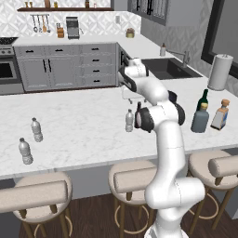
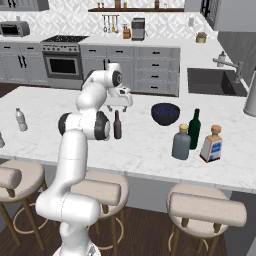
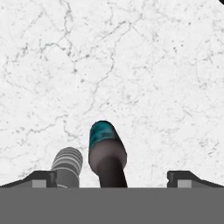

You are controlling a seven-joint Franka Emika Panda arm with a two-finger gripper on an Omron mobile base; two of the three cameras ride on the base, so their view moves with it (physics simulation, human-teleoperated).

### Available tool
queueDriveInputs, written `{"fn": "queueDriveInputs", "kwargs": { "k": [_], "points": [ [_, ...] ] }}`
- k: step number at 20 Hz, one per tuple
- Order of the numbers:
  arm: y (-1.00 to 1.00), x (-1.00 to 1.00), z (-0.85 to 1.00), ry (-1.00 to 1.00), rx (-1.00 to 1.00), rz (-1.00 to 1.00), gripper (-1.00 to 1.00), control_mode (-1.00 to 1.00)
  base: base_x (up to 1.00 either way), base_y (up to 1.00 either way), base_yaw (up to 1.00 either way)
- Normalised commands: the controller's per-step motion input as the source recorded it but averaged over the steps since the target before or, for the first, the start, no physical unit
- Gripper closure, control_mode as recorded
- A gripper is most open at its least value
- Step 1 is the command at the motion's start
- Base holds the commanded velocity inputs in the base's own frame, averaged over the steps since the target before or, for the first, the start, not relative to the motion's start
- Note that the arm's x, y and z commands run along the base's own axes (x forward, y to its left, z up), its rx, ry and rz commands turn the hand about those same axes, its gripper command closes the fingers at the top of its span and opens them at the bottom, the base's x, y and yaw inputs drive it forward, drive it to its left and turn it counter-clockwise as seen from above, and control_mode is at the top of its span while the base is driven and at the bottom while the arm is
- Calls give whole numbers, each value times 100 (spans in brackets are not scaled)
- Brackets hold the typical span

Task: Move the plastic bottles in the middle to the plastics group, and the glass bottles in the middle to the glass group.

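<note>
Two bottles wait mid-counter under your hand: slim dark brown bottle (image 3: 107, 159) and clear ribbed water bottle (image 3: 68, 166), just beside each other, both upright. Gripper (image 3: 113, 178) hovers above, fingers spread wide, holding nothing, brown bottle between tips; likely lined up for top-down grab. Grey-blue bottle (image 2: 181, 142) already stands near green wine bottle (image 2: 194, 129) and blue-label bottle (image 2: 212, 144) at right. Plastics pair (image 1: 36, 129) sits far left near counter's front edge. Open marble (image 1: 83, 121) between; you have room both ways. Mind water bottle when closing.
</note>
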Motion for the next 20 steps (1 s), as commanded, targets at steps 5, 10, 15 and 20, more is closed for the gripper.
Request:
{"fn": "queueDriveInputs", "kwargs": {
  "k": [5, 10, 15, 20],
  "points": [
    [0, -17, -7, 0, 0, 0, -100, -100, 0, 0, 0],
    [0, -23, -24, 0, 0, 0, -100, -100, 0, 0, 0],
    [0, -21, -17, 0, 1, 0, -100, -100, 0, 0, 0],
    [0, -4, -5, 0, 1, 0, -100, -100, 0, 0, 0]
  ]
}}
